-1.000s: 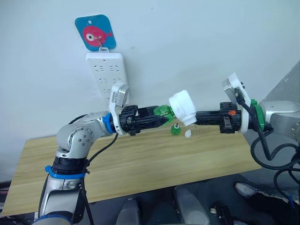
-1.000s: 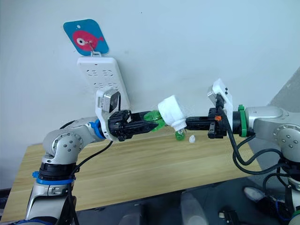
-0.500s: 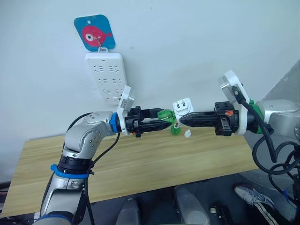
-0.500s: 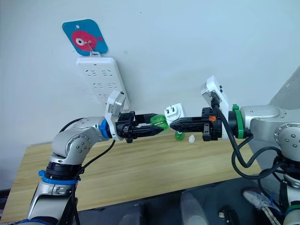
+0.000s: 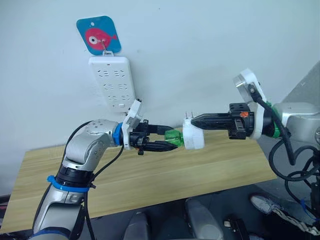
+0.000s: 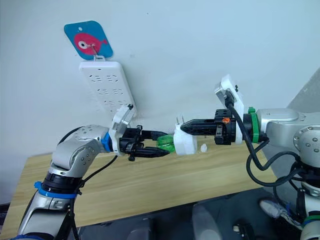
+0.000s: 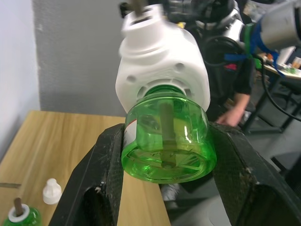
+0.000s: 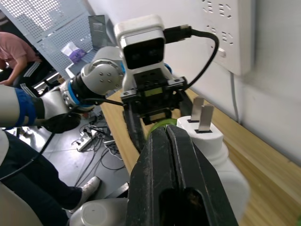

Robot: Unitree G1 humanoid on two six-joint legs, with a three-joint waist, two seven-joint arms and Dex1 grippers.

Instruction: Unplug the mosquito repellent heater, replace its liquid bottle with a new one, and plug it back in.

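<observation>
Above the table (image 5: 150, 175), left claw (image 5: 167, 139) grips one green bottle (image 5: 173, 139), right claw (image 5: 194, 120) touches one heater (image 5: 193, 138).

Heater (image 5: 193, 137) rotated, prongs now up (earlier tilted); green bottle (image 5: 173, 138) seated in it, both lower.

Above the light wooden counter (image 5: 150, 175), the left pincer (image 5: 167, 139) grips a clear green liquid bottle (image 5: 174, 139) between its two black fingers. The bottle is joined to the small white rounded plastic heater (image 5: 193, 137), whose metal prongs point upward. The right pincer (image 5: 194, 120) meets the heater from the other side. On the wall hangs a tall white power strip (image 5: 113, 82), under a blue tag with a pink fish (image 5: 98, 35).
</observation>
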